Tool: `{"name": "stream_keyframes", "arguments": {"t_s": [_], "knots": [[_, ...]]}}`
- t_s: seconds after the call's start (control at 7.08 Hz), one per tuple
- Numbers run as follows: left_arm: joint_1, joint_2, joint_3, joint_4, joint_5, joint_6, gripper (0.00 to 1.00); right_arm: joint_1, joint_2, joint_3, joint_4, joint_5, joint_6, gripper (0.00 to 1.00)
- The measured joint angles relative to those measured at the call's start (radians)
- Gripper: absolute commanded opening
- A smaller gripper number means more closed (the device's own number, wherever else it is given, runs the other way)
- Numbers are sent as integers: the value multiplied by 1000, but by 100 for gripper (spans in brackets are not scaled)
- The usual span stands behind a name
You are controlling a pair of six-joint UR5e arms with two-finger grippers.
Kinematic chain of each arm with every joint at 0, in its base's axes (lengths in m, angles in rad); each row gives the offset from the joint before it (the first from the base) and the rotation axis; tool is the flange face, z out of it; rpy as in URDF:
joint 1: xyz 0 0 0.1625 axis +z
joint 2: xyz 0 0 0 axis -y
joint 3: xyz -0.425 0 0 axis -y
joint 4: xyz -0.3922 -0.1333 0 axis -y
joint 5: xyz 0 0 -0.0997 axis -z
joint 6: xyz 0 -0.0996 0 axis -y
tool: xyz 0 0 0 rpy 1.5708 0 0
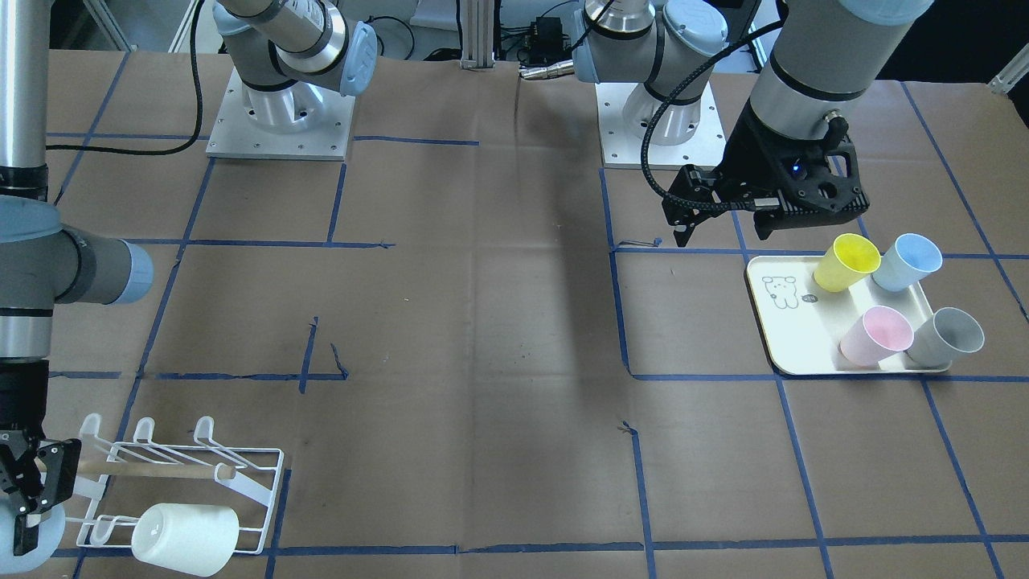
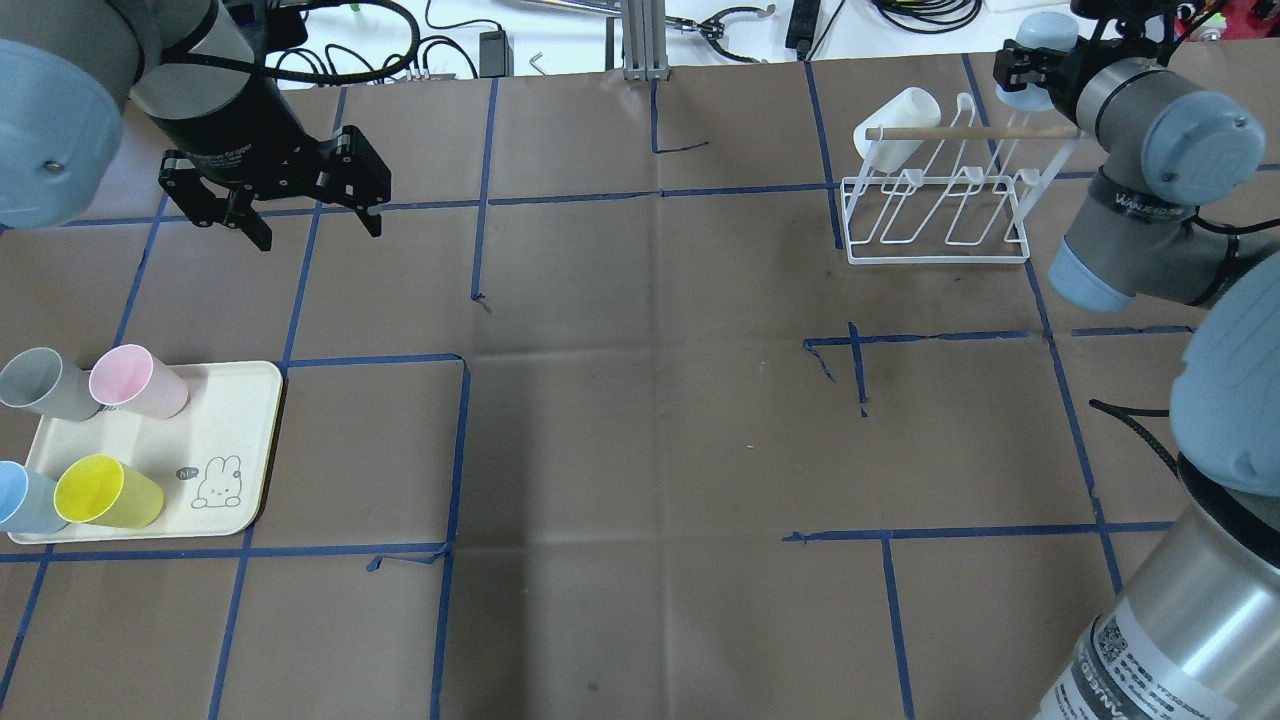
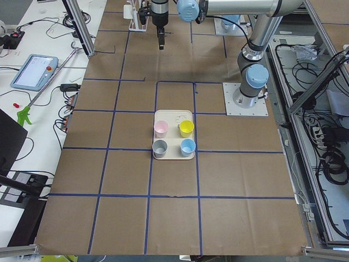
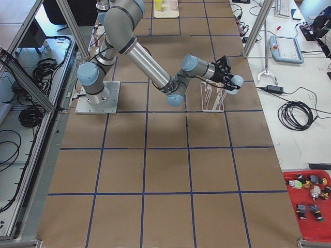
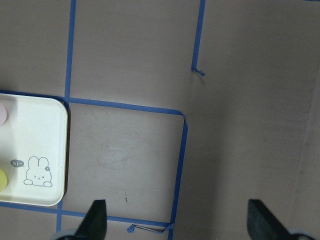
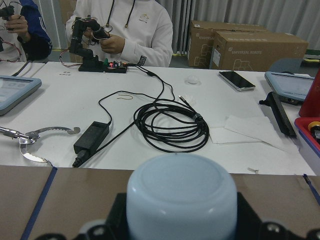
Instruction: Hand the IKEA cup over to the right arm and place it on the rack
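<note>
My right gripper is shut on a pale blue cup, held mouth-down at the far right end of the white wire rack. The front view shows this gripper with the cup beside the rack. The cup's base shows at the bottom of the right wrist view. A white cup hangs on the rack's other end. My left gripper is open and empty, above the table beyond the tray. Its fingertips show apart in the left wrist view.
The cream tray carries a yellow cup, a blue cup, a pink cup and a grey cup. The rack's wooden dowel runs along its top. Operators sit beyond the table's far edge.
</note>
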Motion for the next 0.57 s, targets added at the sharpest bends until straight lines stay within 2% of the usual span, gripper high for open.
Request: {"name": "stream_keyframes", "arguments": {"t_s": [0.14, 0.28, 0.42, 0.57], "knots": [[-6, -2, -2, 18, 1, 0, 99, 0, -4, 14, 0, 0, 0, 12], [-8, 0, -4, 27, 0, 5, 99, 0, -6, 20, 0, 0, 0, 69], [-8, 4, -7, 31, -1, 12, 99, 0, -6, 24, 0, -3, 0, 100], [-7, 7, -8, 32, -2, 22, 99, 0, -6, 25, 0, -10, 3, 100]]}}
